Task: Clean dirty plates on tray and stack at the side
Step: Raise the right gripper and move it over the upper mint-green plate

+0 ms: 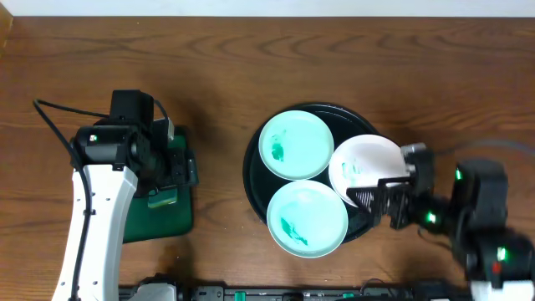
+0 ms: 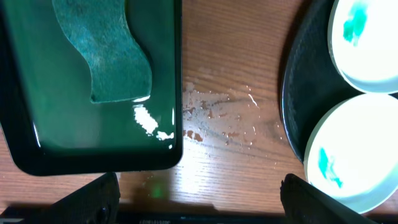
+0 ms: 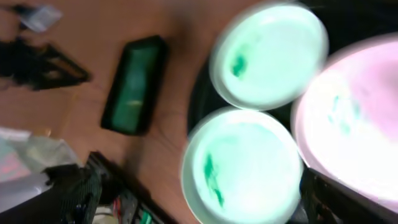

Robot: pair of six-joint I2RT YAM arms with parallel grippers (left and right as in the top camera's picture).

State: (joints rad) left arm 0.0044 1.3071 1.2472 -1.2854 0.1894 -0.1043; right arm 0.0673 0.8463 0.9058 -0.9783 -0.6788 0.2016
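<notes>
The black tray [image 1: 252,171] holds three plates. A mint plate [image 1: 296,145] with a green smear lies at the back, a second smeared mint plate [image 1: 307,217] at the front, and a white plate [image 1: 368,163] with a small smear on the right. My right gripper [image 1: 383,199] is open high above the white plate's front right rim. In the blurred right wrist view its fingers [image 3: 205,199] spread wide. My left gripper [image 1: 171,167] is open and empty, hovering over the green rectangular tray. Its fingers [image 2: 199,199] are wide apart.
A dark green rectangular tray [image 2: 93,93] with water and a green sponge [image 2: 109,50] sits at the left. Water drops [image 2: 217,118] lie on the wood between it and the black tray [image 2: 295,93]. Cables run near the front table edge.
</notes>
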